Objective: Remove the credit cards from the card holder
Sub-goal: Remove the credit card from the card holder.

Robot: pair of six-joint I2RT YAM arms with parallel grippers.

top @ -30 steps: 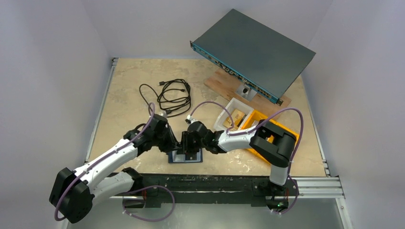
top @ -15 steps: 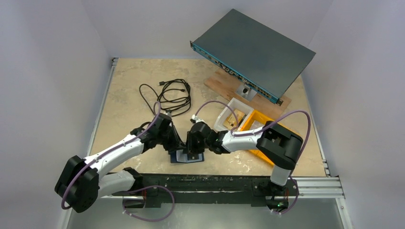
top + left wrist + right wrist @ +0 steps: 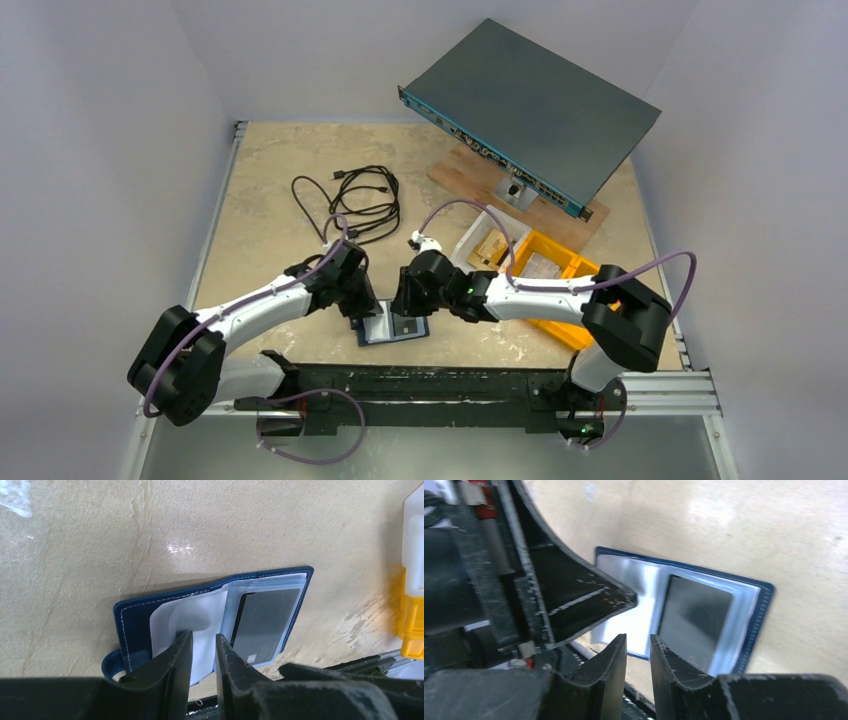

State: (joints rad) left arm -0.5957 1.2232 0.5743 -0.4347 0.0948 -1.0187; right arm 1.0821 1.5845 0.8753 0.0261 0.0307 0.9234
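Plainly, the card holder (image 3: pixel 135 615) lies spread open and flat on the table (image 3: pixel 270 170), close to the near edge and between the two grippers. Its navy cover faces down and its clear plastic sleeves (image 3: pixel 200 610) face up. A dark card (image 3: pixel 262 620) sits inside the sleeve on one half, still tucked within the plastic. The other half shows only pale, glossy sleeve, one leaf of which curls up a little. A short snap tab (image 3: pixel 111 662) sticks out from the cover's edge on that side.

The left gripper (image 3: pixel 202 636) comes down over the pale half, its fingers drawn close with only a narrow slit between them. The curled sleeve leaf shows right at the tips. It may be pinched there, but the wrist view is too steep to tell whether the plastic is truly caught or merely touched.

The right gripper (image 3: pixel 638 637) hovers at the holder's far edge, just beside the left one. Its fingers stand a thin gap apart, with nothing clamped between them. The card lies just beyond its tips.

Further out on the right side, a yellow bin (image 3: pixel 575 255) and a white bin (image 3: pixel 480 225) stand touching each other. A coiled black cable (image 3: pixel 360 200) rests toward the middle of the table. At the far right, a grey flat device (image 3: pixel 530 100) leans tilted on a wooden board (image 3: pixel 470 175).
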